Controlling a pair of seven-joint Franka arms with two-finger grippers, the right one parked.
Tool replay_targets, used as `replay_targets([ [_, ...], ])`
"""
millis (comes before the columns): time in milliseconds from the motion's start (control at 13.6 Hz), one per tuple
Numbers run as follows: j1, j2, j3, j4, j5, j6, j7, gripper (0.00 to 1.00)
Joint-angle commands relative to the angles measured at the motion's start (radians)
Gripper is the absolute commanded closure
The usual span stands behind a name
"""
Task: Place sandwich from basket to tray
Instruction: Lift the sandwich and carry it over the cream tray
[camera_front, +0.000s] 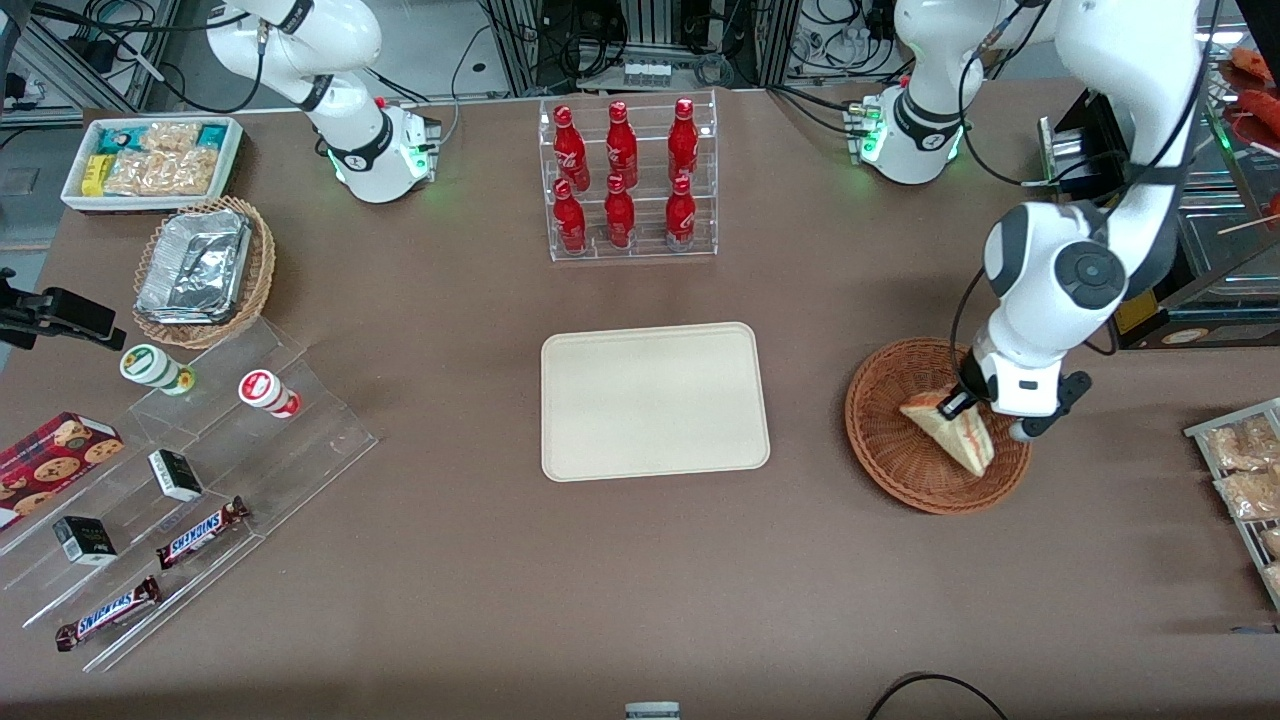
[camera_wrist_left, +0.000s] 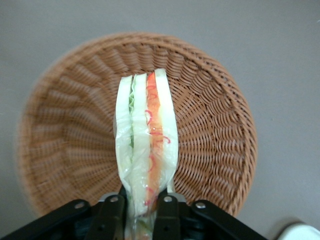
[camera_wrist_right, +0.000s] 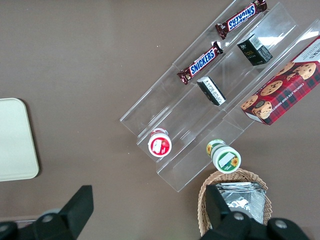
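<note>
1. Currently the gripper (camera_front: 957, 404) sits over the basket (camera_front: 880, 440) at right of centre in the front view, fingers closed on one end of the sandwich (camera_front: 955, 433). The wedge slopes down from the grip with its lower end over the basket floor; contact there cannot be told.
2. Step in hand, as judged: lift the sandwich clear of the basket, then carry it to the tray (camera_front: 655, 400), which lies mid-frame on the bench (camera_front: 640, 600), well apart from the basket.
3. To do it well: raise straight up until the low tip clears the wicker rim before any sideways travel. The grip is at one end only, so the free end may swing or sag; move slowly.
4. Wrist view shows what the front view hides: fingers (camera_wrist_left: 167, 210) pinch across the bread faces, wrap creased at the grip, red and green filling layers running away from the gripper (camera_wrist_left: 141, 212), basket (camera_wrist_left: 215, 145) beneath.
5. Front view alone gives the tray's position and the route to it.
</note>
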Motion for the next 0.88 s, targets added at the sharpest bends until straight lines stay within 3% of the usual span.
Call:
replay_targets([
  [0,-0.026,-0.062,-0.030,0.187,0.032,-0.297,-0.008,1.00],
  [294,-0.135,0.004,-0.111,0.470,0.030,-0.534,-0.002,1.00],
  [807,-0.398,0.214,-0.121,0.604,0.013,-0.437,-0.005,1.00],
])
